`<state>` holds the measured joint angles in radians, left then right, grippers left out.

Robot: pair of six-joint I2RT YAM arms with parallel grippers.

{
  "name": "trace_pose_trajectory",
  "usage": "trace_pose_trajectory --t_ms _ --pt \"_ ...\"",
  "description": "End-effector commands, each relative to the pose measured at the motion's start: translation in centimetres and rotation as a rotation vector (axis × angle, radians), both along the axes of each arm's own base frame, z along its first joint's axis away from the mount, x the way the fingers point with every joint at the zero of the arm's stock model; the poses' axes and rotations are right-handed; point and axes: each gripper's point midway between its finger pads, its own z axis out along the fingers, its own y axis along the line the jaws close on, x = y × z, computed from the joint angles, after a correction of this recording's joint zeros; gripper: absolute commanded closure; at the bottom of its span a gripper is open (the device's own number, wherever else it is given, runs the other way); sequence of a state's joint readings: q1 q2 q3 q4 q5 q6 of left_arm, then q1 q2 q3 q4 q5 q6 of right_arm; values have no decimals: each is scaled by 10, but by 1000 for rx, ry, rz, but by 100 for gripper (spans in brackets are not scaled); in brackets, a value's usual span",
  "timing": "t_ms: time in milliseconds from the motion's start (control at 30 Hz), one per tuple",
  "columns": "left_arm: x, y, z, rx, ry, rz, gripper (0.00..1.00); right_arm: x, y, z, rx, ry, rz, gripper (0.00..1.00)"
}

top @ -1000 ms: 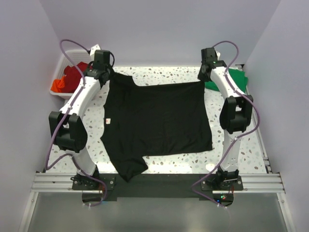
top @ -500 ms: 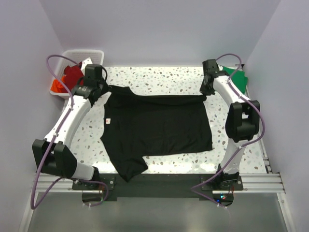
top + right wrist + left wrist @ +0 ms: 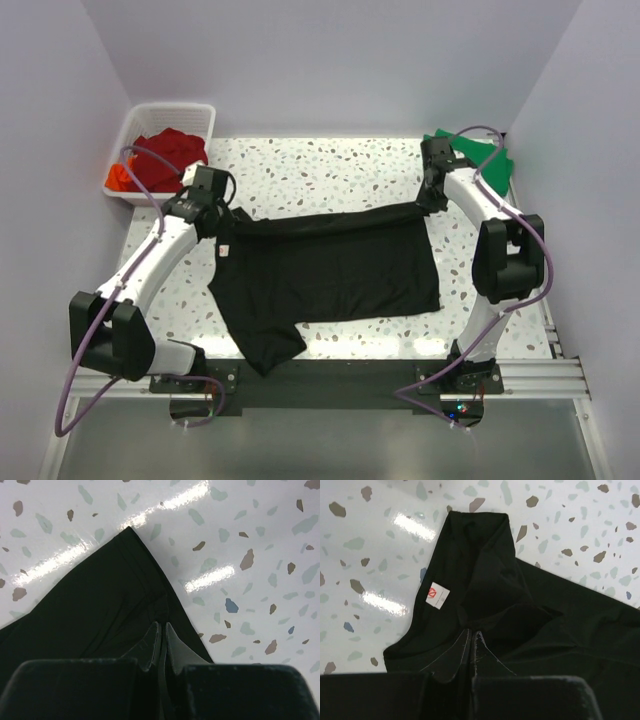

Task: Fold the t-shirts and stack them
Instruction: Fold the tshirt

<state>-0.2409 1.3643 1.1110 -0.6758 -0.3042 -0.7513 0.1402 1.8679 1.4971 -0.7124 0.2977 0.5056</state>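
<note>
Black t-shirt (image 3: 330, 265) pinched: L claw (image 3: 472, 642), R claw (image 3: 161, 640).

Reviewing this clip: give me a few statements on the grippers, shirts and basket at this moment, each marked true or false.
1. Both grippers pinch the black t-shirt. True: left gripper and right gripper are each shut on its fabric.
2. The white basket stands empty. False: it holds dark red and orange fabric.
3. The green t-shirt lies at the table's far right corner. True.
4. The black shirt's white tag is hidden. False: it shows in the left wrist view.
</note>
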Motion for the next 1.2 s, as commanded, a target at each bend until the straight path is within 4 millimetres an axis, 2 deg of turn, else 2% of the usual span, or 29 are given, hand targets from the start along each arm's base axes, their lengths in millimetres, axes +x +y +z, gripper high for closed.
trace_pose_trajectory --t_ms 0,300,467,533,600,800,900,1033,1167 --pt "-15 2 -1 10 15 39 100 -13 -7 10 -15 -18 -36 100" --pt "-44 -11 -35 10 145 15 100 -27 -3 -3 7 42 -35 99" --pt "-66 -10 -50 26 236 37 100 -41 2 -5 44 72 -32 90" --pt "-69 -9 -52 31 240 46 100 -49 3 -11 48 94 -34 85" --pt "-72 -8 -55 30 251 60 100 -55 4 -18 58 123 -34 76" --pt "-80 -6 -65 41 288 87 100 -78 1 -25 50 170 -61 70" --pt "-85 -7 -70 43 311 84 100 -79 0 -17 51 149 -68 69" --pt "-92 -4 -70 51 320 88 98 -70 4 -5 62 107 -63 69" --pt "-97 -5 -68 48 318 66 80 -55 13 3 71 81 -40 69"
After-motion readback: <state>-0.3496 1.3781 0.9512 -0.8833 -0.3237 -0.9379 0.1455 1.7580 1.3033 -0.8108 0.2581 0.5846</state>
